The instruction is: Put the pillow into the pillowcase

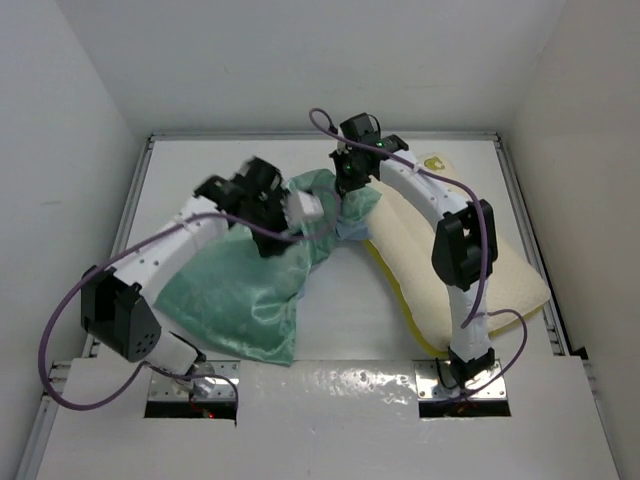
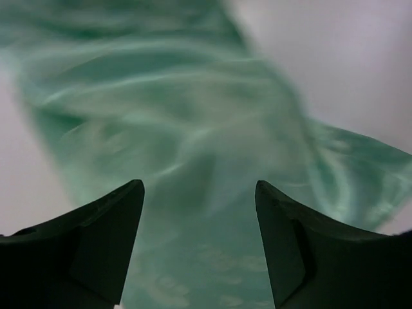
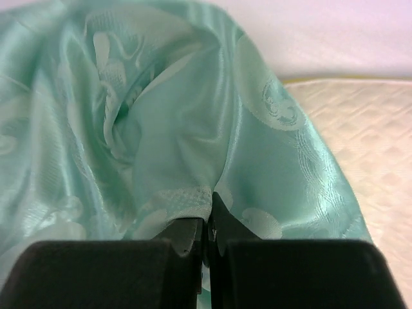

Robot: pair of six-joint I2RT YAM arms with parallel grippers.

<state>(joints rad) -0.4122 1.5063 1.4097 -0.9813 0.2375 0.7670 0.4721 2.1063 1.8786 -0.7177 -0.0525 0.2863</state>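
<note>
The right gripper is clenched on a fold of the mint-green pillowcase, just beside the pillow — both lie on the tabletop. The left gripper hangs over the pillowcase — jaws apart, grasping nothing.

the white table bears the pillow and the pillowcase.

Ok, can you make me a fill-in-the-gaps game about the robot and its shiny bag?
The right gripper pinches the pillowcase, whose shiny side is ____.
The left gripper hangs over the cloth with its jaws ____.
The pillow lies on the robot's ____ side of the table.
Missing words: green, open, right.
</note>
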